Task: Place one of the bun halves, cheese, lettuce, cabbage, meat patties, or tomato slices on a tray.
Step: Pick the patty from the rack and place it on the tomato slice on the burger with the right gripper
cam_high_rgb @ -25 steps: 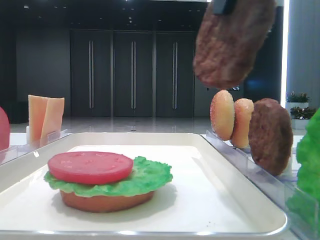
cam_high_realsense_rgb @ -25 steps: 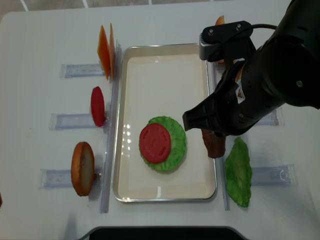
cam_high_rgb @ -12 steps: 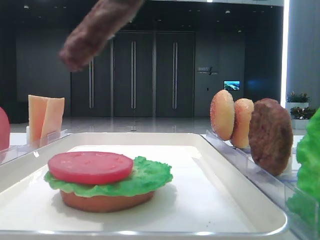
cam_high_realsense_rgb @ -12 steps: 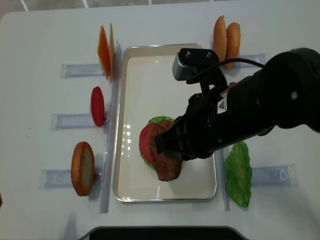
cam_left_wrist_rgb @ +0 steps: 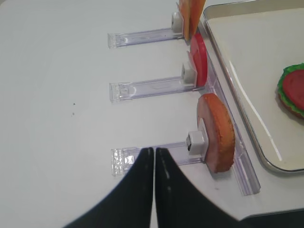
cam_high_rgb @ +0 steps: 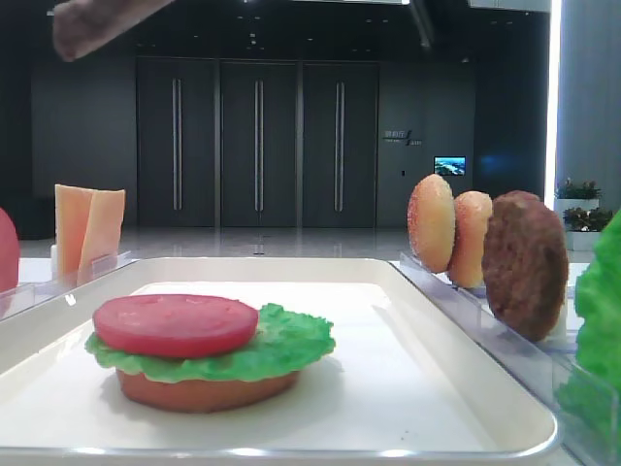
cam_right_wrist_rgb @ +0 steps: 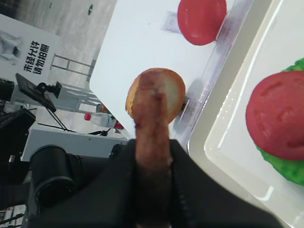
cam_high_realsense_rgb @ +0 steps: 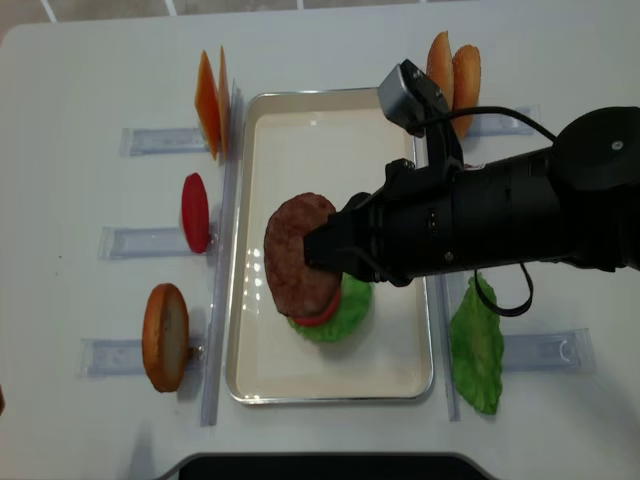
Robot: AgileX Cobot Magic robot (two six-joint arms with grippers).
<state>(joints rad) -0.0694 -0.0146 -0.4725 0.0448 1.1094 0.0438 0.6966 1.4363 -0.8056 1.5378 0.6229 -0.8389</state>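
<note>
Right gripper (cam_right_wrist_rgb: 153,190), jaws closed edge-on upon a meat patty (cam_high_realsense_rgb: 297,255), holds it in the air above the white tray (cam_high_realsense_rgb: 330,125), over the stack of bun half (cam_high_rgb: 199,390), lettuce (cam_high_realsense_rgb: 345,312) and tomato slice (cam_high_rgb: 176,323) lying on the tray. A second patty (cam_high_rgb: 525,262) stands upright in the rack to the right of the tray beside two buns (cam_high_rgb: 449,225). Left gripper (cam_left_wrist_rgb: 153,159), fingers pressed together and empty, hangs over the table just beside the rack holding an upright bun (cam_left_wrist_rgb: 218,133).

Dark brown patty (cam_high_realsense_rgb: 298,255), white tray (cam_high_realsense_rgb: 330,130)
</note>
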